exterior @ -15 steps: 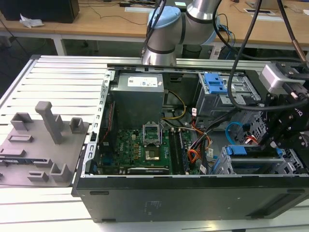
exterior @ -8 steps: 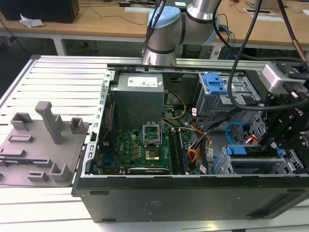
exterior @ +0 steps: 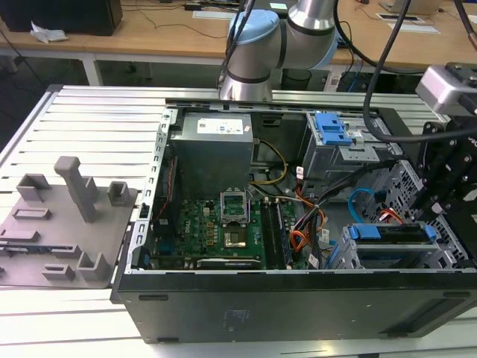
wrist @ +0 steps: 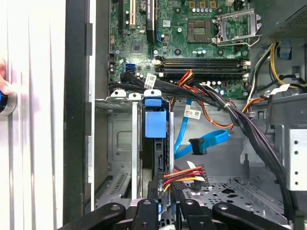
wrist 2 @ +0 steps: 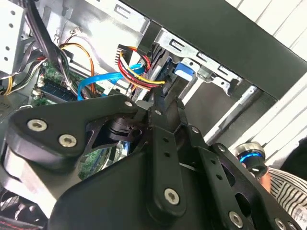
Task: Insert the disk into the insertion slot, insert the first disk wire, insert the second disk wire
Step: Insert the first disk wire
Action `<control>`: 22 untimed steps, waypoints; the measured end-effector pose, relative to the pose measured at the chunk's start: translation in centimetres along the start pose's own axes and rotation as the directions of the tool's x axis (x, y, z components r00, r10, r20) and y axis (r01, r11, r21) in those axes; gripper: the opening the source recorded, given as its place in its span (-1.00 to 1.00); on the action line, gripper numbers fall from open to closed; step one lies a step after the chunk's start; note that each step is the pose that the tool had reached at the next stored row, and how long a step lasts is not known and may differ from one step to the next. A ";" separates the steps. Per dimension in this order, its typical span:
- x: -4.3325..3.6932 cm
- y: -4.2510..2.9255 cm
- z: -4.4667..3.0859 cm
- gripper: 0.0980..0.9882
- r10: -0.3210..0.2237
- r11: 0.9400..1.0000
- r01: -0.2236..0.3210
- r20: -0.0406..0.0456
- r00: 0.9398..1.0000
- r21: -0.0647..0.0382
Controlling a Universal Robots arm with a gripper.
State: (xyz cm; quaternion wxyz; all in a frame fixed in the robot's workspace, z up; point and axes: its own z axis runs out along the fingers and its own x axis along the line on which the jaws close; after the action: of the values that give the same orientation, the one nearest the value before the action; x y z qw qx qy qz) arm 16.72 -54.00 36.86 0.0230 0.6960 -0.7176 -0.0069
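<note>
The disk (wrist: pixel 154 124), in its blue carrier, sits inside the insertion slot (wrist: pixel 117 143), a silver cage at the case's front corner; the exterior view has the disk (exterior: pixel 391 233) on its right. My gripper (wrist: pixel 165 189) is at the disk's rear edge, fingers (wrist 2: pixel 160 124) part open beside the first disk wire (wrist: pixel 184 176), a red, yellow and dark bundle (wrist 2: pixel 141 76). The second disk wire (wrist: pixel 206 141), a light blue flat cable, loops beside it with its black plug hanging free, apart from the disk. In the exterior view its loop (exterior: pixel 361 200) curves above the disk.
The open case holds a green motherboard (exterior: pixel 216 224), a power supply (exterior: pixel 212 145), a grey cage with a blue latch (exterior: pixel 332 130) and orange cables (exterior: pixel 298 239). Thick black cable bundles (wrist: pixel 240 124) cross near the slot. A person's hand on a blue-ringed knob (wrist 2: pixel 250 155) is just outside the case wall.
</note>
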 end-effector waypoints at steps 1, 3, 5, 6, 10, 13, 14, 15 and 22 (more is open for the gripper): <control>0.00 0.00 -0.03 -0.66 0.000 1.000 0.000 0.000 1.000 0.000; 0.00 0.00 -0.05 -0.66 0.000 1.000 0.000 0.000 1.000 0.000; 0.00 0.00 -0.05 -0.66 0.000 1.000 0.000 0.000 1.000 0.000; 0.00 0.00 -0.05 -0.66 0.000 1.000 0.000 0.000 1.000 0.000; 0.00 0.00 -0.05 -0.98 0.000 1.000 0.000 0.000 1.000 0.000; 0.02 0.27 0.00 -0.98 0.000 1.000 0.000 0.000 1.000 0.000; 0.03 0.40 0.12 -0.98 0.000 1.000 0.000 0.000 1.000 0.000; 0.03 0.51 0.24 -0.98 0.000 1.000 0.000 0.000 1.000 0.000; 0.12 2.28 0.58 -0.98 0.000 1.000 0.000 0.000 1.000 0.000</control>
State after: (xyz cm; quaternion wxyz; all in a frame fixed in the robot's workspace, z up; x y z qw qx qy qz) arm 14.41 -54.07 36.38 0.0229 0.6960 -0.7176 -0.0070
